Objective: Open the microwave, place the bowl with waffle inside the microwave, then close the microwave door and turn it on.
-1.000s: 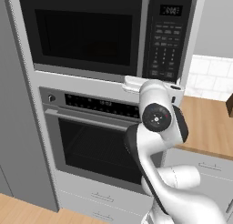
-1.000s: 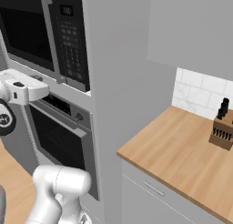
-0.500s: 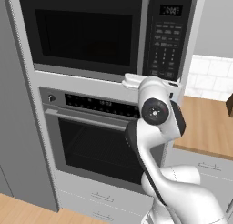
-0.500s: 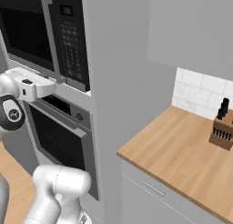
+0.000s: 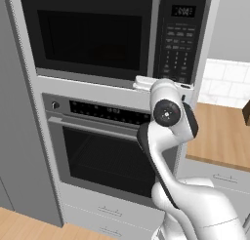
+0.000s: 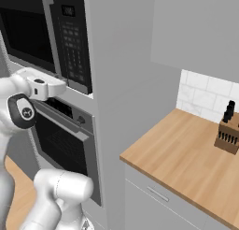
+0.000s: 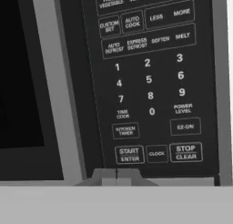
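The microwave (image 5: 112, 36) is built in above the oven, and its microwave door (image 5: 90, 39) is shut, with the vertical silver handle (image 5: 155, 34) beside the black keypad (image 5: 178, 44). My gripper (image 7: 116, 175) is shut, its tips together just below the START/ENTER key (image 7: 129, 155) at the keypad's bottom edge. The right base view has the white hand (image 6: 49, 87) reaching toward the lower corner of the keypad (image 6: 74, 42). The bowl and the waffle are out of view; the door window is dark.
A steel wall oven (image 5: 105, 146) with a horizontal bar handle sits directly under the microwave. To the right runs a wooden counter (image 6: 186, 154) with a knife block (image 6: 228, 133) against the tiled wall. A tall grey panel (image 5: 19, 136) stands left of the oven.
The hand has crept a little up and forward toward the bottom of the keypad. The microwave door stays shut and the gripper stays shut.
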### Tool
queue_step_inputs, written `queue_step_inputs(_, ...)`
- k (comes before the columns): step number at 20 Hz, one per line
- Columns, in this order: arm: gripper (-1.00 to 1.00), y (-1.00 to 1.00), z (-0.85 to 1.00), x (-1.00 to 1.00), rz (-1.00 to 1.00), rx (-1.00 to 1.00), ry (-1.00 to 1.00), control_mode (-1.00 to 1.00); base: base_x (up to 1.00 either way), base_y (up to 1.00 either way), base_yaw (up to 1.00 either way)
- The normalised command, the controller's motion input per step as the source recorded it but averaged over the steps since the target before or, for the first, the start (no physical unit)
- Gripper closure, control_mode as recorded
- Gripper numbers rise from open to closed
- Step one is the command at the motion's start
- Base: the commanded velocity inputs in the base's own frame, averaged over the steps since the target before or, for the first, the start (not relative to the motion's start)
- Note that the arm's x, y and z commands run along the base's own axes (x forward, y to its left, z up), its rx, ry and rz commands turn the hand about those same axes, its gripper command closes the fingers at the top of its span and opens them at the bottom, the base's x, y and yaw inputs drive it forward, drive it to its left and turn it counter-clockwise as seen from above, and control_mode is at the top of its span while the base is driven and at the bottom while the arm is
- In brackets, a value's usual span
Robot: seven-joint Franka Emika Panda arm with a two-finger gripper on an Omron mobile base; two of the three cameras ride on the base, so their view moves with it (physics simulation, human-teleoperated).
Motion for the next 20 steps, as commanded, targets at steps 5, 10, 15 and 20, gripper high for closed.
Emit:
queue_step_inputs(5, 1.0, -0.12, -0.03, 0.22, 0.0, 0.0, 0.0, -1.0, 0.0, 0.0, 0.0)
queue_step_inputs(10, 1.0, -0.08, -0.06, 0.26, 0.0, 0.0, 0.0, -1.0, 0.0, 0.0, 0.0)
queue_step_inputs(15, 1.0, -0.11, -0.08, 0.28, 0.0, 0.0, 0.0, -1.0, 0.0, 0.0, 0.0)
queue_step_inputs(20, 1.0, -0.25, -0.2, 0.51, 0.03, 0.01, 0.0, -1.0, 0.0, 0.0, 0.0)
